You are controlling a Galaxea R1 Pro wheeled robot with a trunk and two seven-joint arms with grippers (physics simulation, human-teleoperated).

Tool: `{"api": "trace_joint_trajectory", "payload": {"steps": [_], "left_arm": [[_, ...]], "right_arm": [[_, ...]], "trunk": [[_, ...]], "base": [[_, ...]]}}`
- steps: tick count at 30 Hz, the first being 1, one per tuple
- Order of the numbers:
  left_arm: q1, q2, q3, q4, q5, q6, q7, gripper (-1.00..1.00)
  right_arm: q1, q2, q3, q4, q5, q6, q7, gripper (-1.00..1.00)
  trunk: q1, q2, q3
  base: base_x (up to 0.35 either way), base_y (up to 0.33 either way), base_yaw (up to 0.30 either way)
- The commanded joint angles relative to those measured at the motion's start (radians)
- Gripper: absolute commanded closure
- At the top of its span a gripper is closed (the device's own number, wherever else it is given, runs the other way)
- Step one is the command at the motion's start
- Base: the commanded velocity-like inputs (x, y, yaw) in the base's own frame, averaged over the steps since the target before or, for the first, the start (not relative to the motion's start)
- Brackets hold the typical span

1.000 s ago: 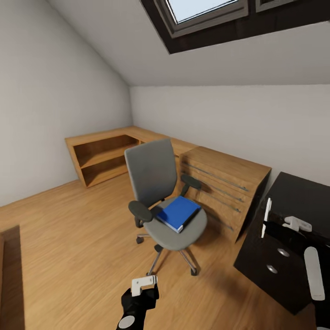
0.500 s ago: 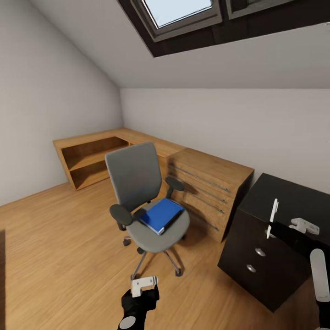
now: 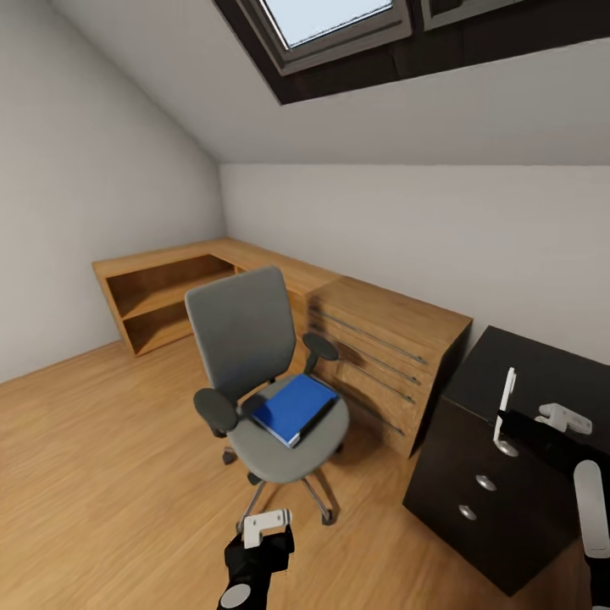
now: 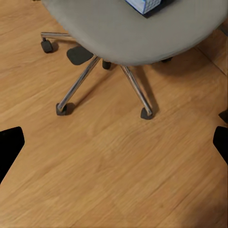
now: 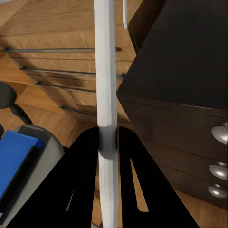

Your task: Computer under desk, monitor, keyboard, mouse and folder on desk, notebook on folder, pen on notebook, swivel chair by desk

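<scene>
The pen [image 5: 105, 85] is pinched upright between the right gripper's [image 5: 108, 145] jaws, its white shaft standing up ahead of them; in the head view that pen [image 3: 506, 405] hangs over the near edge of the desk [image 3: 542, 364], above the drawer unit [image 3: 483, 483]; nothing lies on the part of the glossy top that shows, so I'd judge the stack it belongs on isn't built yet; the folder [image 3: 294, 408] sits on the chair [image 3: 271, 381], toward the seat's back, its corner peeking over the seat in the left wrist view [image 4: 147, 5]; the left gripper [image 3: 264, 525] hovers low over the floor [image 3: 102, 457] in front of the castors, jaws spread wide and empty; risks from here, as I read it: the grip is down at one end of the pen, so a bump against the desk edge could lever it out; a one-handed grab at that thick folder could shove it off the seat, or roll the chair away on its castors toward the chest [image 3: 390, 356] behind it.
</scene>
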State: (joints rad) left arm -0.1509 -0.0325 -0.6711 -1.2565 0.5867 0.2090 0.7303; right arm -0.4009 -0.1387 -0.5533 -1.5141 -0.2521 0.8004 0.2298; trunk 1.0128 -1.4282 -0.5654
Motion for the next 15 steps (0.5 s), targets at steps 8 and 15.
{"api": "trace_joint_trajectory", "payload": {"steps": [8,15], "left_arm": [[-0.001,0.0,-0.009,0.015,0.001,0.004,0.009,-1.0],[-0.001,-0.011,-0.016,0.047,-0.001,0.004,0.008,-1.0]], "right_arm": [[-0.001,-0.002,-0.002,0.013,0.003,0.005,0.007,1.0],[-0.002,-0.012,-0.002,0.071,0.004,0.011,0.005,1.0]], "trunk": [[0.001,-0.001,-0.001],[0.001,-0.001,-0.001]], "base": [[0.324,-0.041,0.0],[0.291,-0.19,0.0]]}}
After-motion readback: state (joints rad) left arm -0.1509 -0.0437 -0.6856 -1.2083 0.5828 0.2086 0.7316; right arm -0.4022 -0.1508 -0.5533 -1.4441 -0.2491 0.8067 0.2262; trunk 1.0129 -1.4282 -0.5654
